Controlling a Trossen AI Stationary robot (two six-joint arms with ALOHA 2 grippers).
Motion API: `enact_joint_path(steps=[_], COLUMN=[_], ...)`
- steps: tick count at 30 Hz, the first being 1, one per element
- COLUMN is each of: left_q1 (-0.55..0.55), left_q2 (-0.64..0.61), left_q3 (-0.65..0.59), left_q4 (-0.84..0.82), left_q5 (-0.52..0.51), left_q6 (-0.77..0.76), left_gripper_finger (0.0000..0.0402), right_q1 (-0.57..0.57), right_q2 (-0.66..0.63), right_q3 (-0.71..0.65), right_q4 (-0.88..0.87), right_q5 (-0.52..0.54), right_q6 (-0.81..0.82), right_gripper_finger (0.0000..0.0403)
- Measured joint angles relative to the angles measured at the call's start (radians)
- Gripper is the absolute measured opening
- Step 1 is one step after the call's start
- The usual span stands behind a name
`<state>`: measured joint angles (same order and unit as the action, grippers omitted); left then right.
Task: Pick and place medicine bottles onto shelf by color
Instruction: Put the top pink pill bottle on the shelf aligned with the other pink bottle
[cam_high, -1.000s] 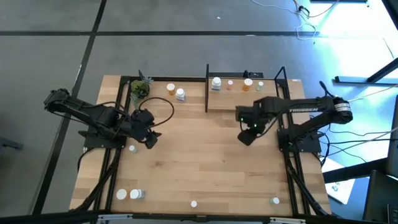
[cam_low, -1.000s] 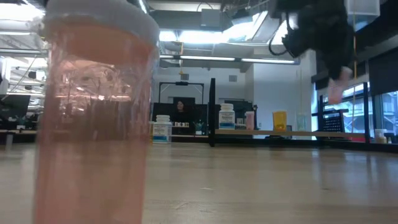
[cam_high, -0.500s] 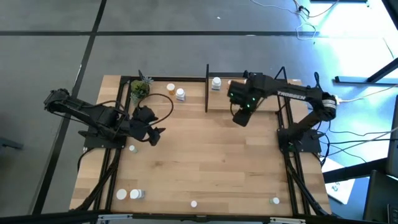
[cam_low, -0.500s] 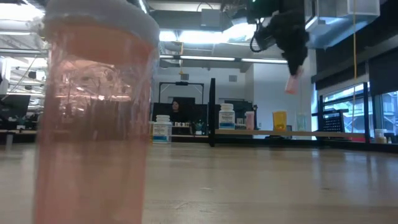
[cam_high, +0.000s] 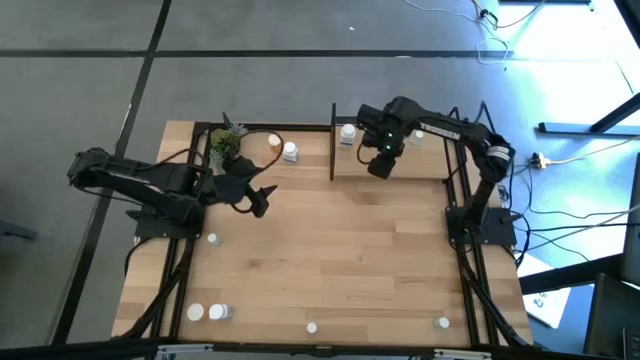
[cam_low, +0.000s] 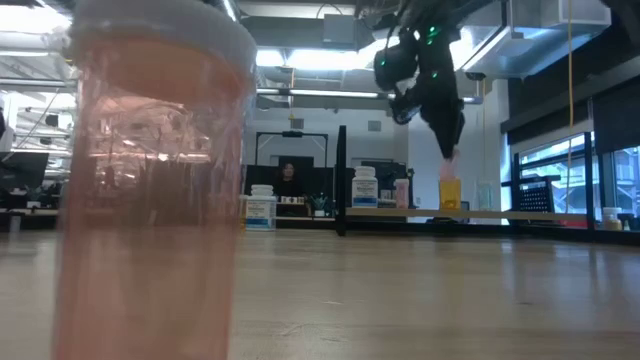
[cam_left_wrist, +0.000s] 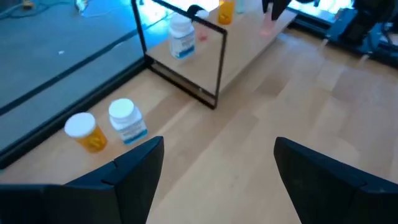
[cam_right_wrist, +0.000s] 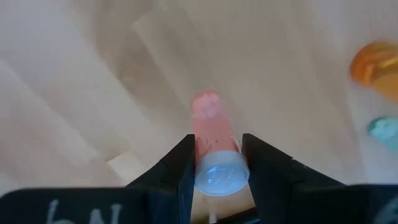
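Observation:
My right gripper (cam_high: 380, 163) hangs above the shelf (cam_high: 400, 170), shut on a pink medicine bottle (cam_right_wrist: 210, 124). In the low view this bottle (cam_low: 448, 168) hangs over the board beside an orange bottle (cam_low: 450, 193). A white bottle (cam_high: 348, 132) and a pink one (cam_low: 402, 192) also stand on the shelf. My left gripper (cam_high: 257, 198) hovers open over the table's left part, with nothing between its fingers (cam_left_wrist: 134, 165). An orange bottle (cam_left_wrist: 84, 132) and a white bottle (cam_left_wrist: 127, 121) stand on the table left of the shelf. My right gripper pinches the pink bottle between its two fingers at the cap end (cam_right_wrist: 217, 163), one finger on each side. The fingers (cam_right_wrist: 180, 162) come from above and point down. The bottle hangs upright below them, cap up, lifted clear of the shelf board.
A small potted plant (cam_high: 225, 145) stands at the far left corner. The shelf's black posts (cam_high: 333, 140) rise at its ends. Several bottles stand near the front edge (cam_high: 207, 312), one (cam_high: 213, 239) under my left arm. A pink bottle (cam_low: 150, 180) fills the low view's left.
My right gripper has carried the pink bottle toward the table's far edge and left, from over the open table to above the shelf, turning about its own axis as it went. My left gripper has shifted a little toward the shelf and tipped up.

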<state>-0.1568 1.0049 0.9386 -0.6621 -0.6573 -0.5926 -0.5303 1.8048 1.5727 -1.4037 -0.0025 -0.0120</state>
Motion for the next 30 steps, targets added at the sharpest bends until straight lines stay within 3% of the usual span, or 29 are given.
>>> enact_joint_path(steps=[13,30], left_q1=[0.092,0.093], left_q2=[0.032,0.038], left_q3=[0.0,0.0], left_q4=[0.012,0.02], left_q5=[0.059,0.072], left_q6=[0.03,0.03], left_gripper_finger=[0.0299,0.0299], right_q1=[-0.019,-0.033], right_q2=[0.201,0.236], right_q3=[0.242,0.252], right_q4=[0.045,0.029], right_q5=[0.062,0.108], right_q6=[-0.053,-0.049], right_gripper_finger=[0.0124,0.0124])
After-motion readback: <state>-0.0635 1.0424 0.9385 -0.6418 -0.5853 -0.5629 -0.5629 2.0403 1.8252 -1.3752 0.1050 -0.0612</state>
